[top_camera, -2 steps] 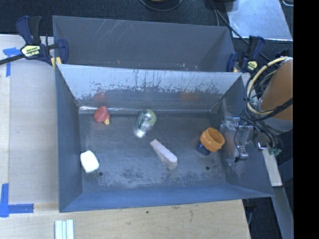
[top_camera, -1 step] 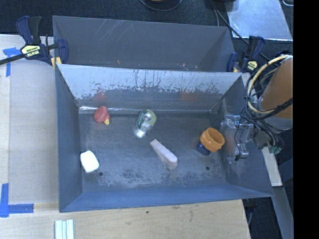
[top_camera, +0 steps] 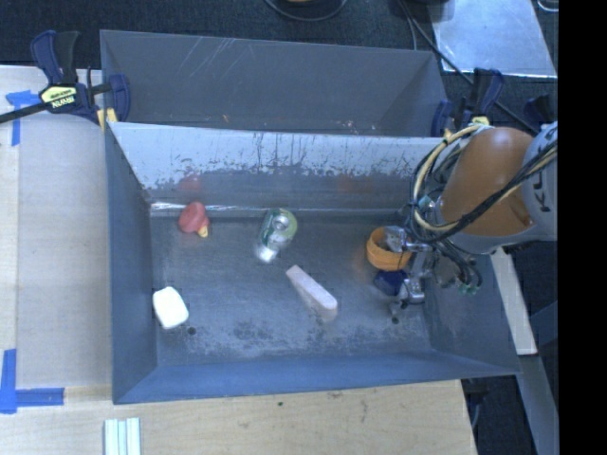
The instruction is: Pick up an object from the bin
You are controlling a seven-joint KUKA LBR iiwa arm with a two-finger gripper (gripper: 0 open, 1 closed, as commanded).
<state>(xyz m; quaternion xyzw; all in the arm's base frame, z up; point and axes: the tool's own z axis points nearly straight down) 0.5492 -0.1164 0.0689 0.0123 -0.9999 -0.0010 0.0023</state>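
My gripper (top_camera: 411, 290) hangs low over the right end of the bin floor, close to the right wall. Right beside it on its left lies a small orange curved thing (top_camera: 380, 249) with a dark blue piece (top_camera: 387, 281) under it; whether the gripper touches them I cannot tell. A pale pinkish oblong block (top_camera: 312, 288) lies on the floor further left, near the middle of the bin.
A clear bottle with a green end (top_camera: 274, 233) lies at the middle back. A small red thing (top_camera: 193, 218) sits at the back left, and a cream-white block (top_camera: 170, 307) at the front left. The arm with its orange cover and cables leans over the right wall.
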